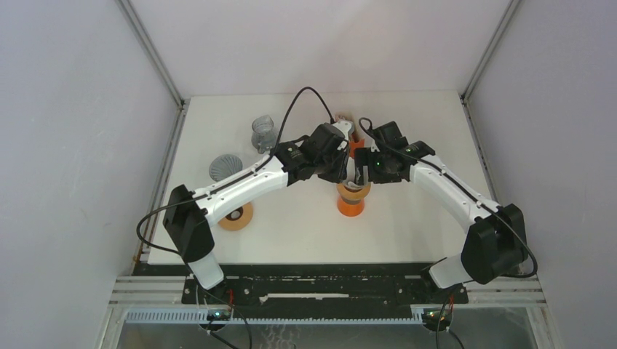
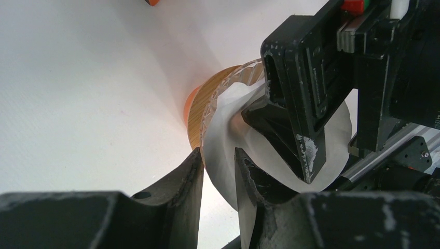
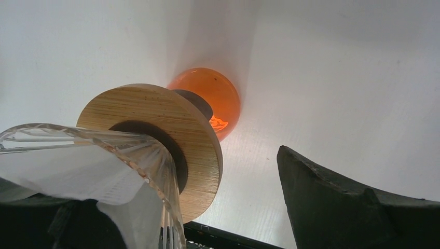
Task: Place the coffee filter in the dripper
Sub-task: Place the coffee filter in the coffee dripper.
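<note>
1. Nearest the left wrist lens, the left pincer (image 2: pixel 218 155) has its fingers a little apart, with the edge of the white paper coffee filter (image 2: pixel 334 140) between them. Whether they press on the paper cannot be told.
2. Filter location: inside the mouth of the clear ribbed glass dripper (image 2: pixel 231 80), lying against its wall, with some paper showing past the rim.
3. Right pincer (image 1: pixel 361 173): jaws wide apart and clamped on nothing, straddling the dripper's wall. One finger (image 2: pixel 290 119) reaches down inside the filter.
4. Progress, as judged: the filter is in the dripper but not confirmed flush. Left to do: seat the paper, let go, and lift both arms away from the dripper.
5. The left wrist view most clearly shows the finger within the filter. All three views show the round wooden collar (image 3: pixel 155 124) and orange glass base (image 3: pixel 220 98) beneath the dripper, but only the right wrist view shows the outer finger (image 3: pixel 342 202) apart from the dripper. The top view shows the right pincer's finger at the dripper's mouth, which is partly in sight between the arms above the white counter (image 1: pixel 407 225).
</note>
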`<state>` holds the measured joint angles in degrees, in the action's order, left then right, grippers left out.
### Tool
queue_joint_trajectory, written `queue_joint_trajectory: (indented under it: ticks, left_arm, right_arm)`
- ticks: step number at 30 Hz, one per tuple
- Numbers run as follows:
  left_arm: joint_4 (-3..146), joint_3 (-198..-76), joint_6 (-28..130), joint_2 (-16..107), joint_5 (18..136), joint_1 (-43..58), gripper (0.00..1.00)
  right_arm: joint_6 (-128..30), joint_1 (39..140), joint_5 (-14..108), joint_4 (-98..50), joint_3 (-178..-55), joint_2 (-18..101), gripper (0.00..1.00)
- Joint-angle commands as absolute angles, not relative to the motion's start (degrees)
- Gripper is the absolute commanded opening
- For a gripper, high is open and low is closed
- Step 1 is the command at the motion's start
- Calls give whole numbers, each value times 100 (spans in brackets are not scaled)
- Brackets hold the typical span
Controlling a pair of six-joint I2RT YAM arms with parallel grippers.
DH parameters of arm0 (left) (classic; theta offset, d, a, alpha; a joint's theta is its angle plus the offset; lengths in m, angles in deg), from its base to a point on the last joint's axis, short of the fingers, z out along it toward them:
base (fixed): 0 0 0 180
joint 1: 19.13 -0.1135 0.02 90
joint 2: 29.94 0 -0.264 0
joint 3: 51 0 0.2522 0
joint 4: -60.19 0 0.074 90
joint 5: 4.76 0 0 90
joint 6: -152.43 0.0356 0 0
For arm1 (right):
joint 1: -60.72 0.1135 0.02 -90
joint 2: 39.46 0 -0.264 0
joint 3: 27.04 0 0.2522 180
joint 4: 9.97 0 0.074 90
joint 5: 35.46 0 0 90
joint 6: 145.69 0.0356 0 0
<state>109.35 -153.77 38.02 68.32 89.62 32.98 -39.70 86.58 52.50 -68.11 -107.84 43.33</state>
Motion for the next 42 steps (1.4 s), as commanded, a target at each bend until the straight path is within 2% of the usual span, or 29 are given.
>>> queue_joint_trajectory:
  ticks: [1,12,42]
  left_arm:
    - [10928,-15499,3878,6767,9031,3334,33]
    - [10928,-15457,3861,6771,9012,3336,33]
    - [11066,-15454,3818,6808,9183,3334,37]
  right_arm:
    - [-3917,8646,5181,-6559,-10781,4053,90]
    - [-3867,8431,5138,-6531,-10778,3450,91]
    - [-3941,8364,5508,-6666,-10689,3797,90]
